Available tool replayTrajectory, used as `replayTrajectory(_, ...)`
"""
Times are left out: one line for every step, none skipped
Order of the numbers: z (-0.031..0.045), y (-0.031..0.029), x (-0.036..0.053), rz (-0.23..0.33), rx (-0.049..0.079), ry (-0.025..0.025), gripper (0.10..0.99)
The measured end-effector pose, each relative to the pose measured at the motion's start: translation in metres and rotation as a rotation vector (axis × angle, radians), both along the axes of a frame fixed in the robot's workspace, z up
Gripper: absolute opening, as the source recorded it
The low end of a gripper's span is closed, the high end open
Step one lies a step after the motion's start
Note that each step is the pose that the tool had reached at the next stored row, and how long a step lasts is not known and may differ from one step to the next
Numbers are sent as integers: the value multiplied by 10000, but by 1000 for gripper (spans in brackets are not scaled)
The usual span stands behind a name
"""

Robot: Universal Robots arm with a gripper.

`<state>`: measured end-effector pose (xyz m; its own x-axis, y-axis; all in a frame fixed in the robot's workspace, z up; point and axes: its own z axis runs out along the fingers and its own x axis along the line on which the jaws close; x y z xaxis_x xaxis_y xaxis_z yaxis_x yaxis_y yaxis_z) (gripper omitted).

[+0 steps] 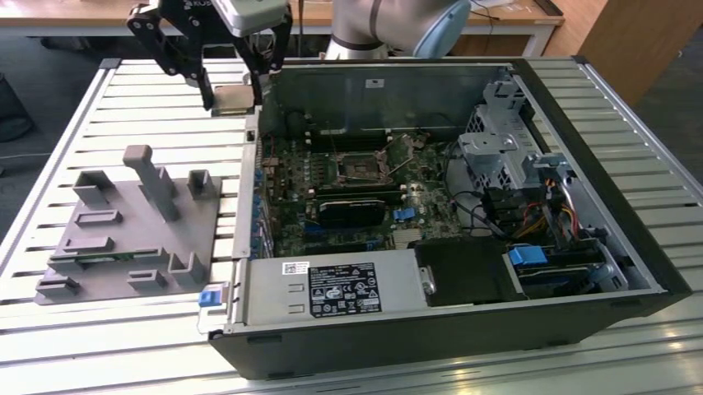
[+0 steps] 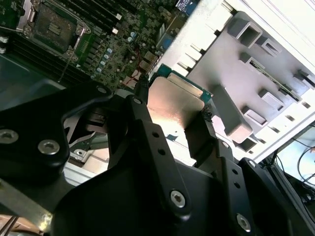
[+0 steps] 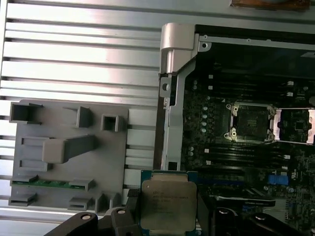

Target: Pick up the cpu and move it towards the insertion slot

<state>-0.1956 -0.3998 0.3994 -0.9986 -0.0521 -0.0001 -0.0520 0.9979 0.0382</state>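
The cpu [image 1: 233,99], a flat square chip with a silvery top, hangs in the air above the slatted table, just outside the far left corner of the open computer case on the exterior view's left. My gripper [image 1: 233,104] is shut on it, one black finger on each side. Both wrist views show the cpu [image 3: 167,201] [image 2: 174,101] clamped between the fingers. The insertion slot [image 1: 363,167], a square socket with a metal frame and dark centre, lies open on the motherboard inside the case, apart from the chip, and appears in both wrist views [image 3: 246,123] [image 2: 51,27].
A grey holder block [image 1: 127,222] with upright posts sits on the table [image 1: 66,346] left of the case; a green memory stick [image 3: 47,183] rests in it. The case wall [image 1: 258,156] stands between gripper and socket. A power supply [image 1: 329,288] and drive cage [image 1: 505,148] fill part of the case.
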Motion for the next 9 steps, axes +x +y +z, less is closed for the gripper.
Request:
replayTrajectory(0, 0, 16, 0, 0, 0, 545)
replayTrajectory(1, 1, 31, 0, -1, 1, 545)
replayTrajectory(0, 1, 46, 0, 0, 0, 545)
replayTrajectory(0, 2, 61, 1, 0, 0, 545)
replayTrajectory(0, 3, 77, 0, -1, 0, 545)
replayTrajectory(1, 4, 91, 0, -1, 1, 545)
replayTrajectory(0, 5, 106, 0, 0, 0, 545)
replayTrajectory(1, 7, 122, 0, -1, 1, 545)
replayTrajectory(1, 8, 137, 0, -1, 1, 545)
